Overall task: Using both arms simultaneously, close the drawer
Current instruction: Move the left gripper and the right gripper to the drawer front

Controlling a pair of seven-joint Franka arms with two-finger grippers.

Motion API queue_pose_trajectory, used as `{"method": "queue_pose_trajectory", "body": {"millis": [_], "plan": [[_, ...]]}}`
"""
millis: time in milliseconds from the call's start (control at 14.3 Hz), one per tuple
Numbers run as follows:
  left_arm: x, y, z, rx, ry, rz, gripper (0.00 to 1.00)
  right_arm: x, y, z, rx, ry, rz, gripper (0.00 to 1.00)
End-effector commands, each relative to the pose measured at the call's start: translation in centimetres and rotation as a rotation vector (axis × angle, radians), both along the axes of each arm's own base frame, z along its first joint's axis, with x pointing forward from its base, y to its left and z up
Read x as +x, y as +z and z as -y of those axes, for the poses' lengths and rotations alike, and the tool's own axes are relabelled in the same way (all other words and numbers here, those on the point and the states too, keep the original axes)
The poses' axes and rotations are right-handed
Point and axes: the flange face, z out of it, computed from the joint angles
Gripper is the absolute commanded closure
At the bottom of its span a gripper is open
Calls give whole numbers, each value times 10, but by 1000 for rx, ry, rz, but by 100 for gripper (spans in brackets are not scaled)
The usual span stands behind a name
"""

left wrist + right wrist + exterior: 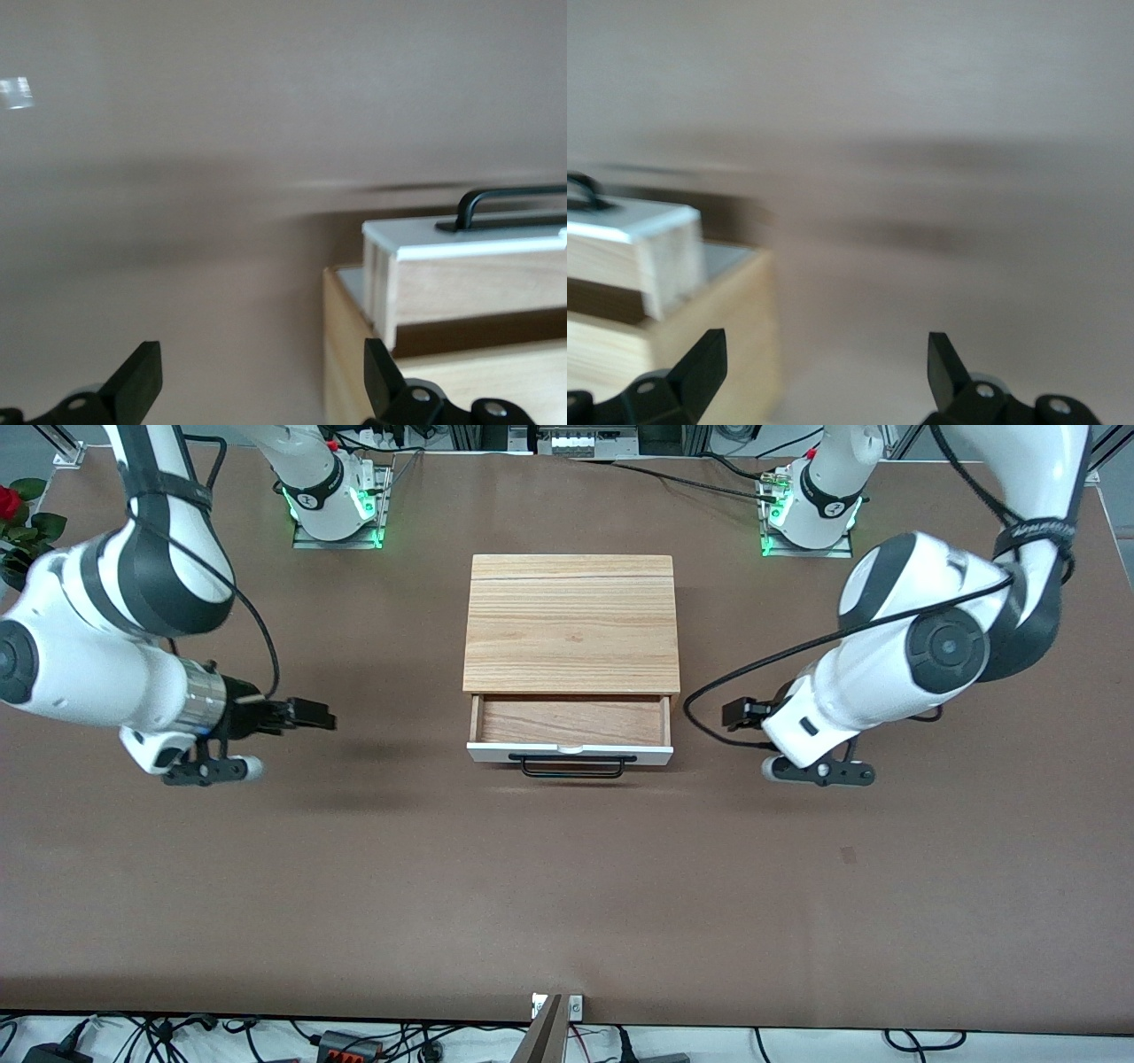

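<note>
The light oak box [571,622] stands mid-table. Its drawer [570,723] is pulled out toward the front camera, showing a bare wood inside, a white front panel [570,755] and a black bar handle [571,767]. My right gripper [312,714] is open and empty, raised beside the drawer toward the right arm's end, well apart from it. My left gripper [738,713] is open and empty beside the drawer toward the left arm's end, a short gap away. The left wrist view shows the drawer's corner [461,266] past the open gripper [261,376]. The right wrist view shows the drawer's other corner [633,239] past the open gripper [826,367].
A red rose [11,503] sits at the table's edge at the right arm's end. The arm bases [337,509] [811,514] stand farther from the front camera than the box. A small bracket [556,1008] is at the table's near edge. Brown tabletop [567,895] stretches in front of the drawer.
</note>
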Motion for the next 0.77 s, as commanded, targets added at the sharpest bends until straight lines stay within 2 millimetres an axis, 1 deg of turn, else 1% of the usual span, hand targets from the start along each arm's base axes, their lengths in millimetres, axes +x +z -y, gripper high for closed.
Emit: {"method": "queue_pose_trajectory", "body": {"millis": [0,140,210,280,350,420,490,629,699], "plan": [[13,-15,16,-27,35,9,0,18,-23,-36,75,-27,49,0],[18,-30,33,-50,32,40,0,24,-44,-70,87,-36,121,0],[22,-41,37,-66,34,54,0,25,-54,-87,88,-33,146,0],[26,-51,39,-77,41,64,0,26,-63,-100,85,-30,170,0],[25,-61,53,-89,28,74,0,24,-71,-112,83,-22,183,0],[25,-71,62,-97,21,77,0,24,-81,-120,80,-21,192,0],[23,-77,70,-103,14,81,0,24,-90,-128,83,-24,203,0],[24,-85,75,-110,13,87,0,19,-107,-153,114,-58,208,0],[21,-93,83,-104,-3,84,0,15,-116,-165,131,-68,206,0]]}}
